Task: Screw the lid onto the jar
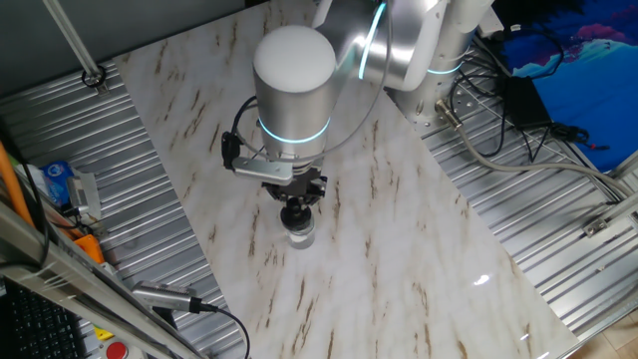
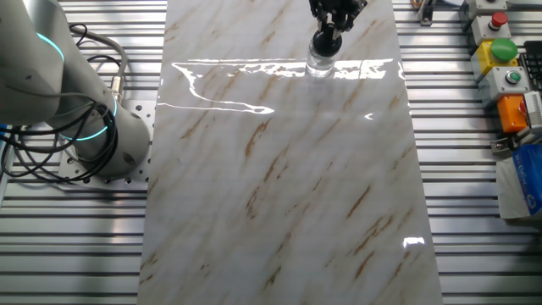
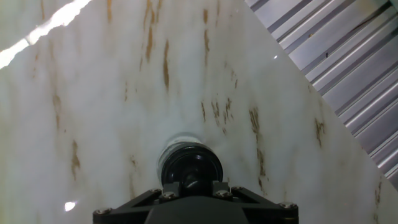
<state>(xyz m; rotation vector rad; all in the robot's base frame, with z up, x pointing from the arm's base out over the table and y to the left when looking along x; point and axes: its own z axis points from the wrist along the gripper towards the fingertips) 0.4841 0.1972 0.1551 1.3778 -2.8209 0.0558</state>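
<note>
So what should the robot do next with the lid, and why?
Probably line the lid up and lower it onto the jar. The gripper seems to be holding the lid just above the jar, which stands upright on the table.

Bare marble table [image 2: 279, 195] surrounds the jar [image 2: 319, 66]; only the claw [image 2: 328, 38] with the lid stands above it.

The small clear glass jar [image 1: 299, 234] stands upright on the marble, a little left of the frame centre in one fixed view. The small round black lid [image 3: 190, 167] is held just above its mouth, low in the centre of the hand view.
</note>
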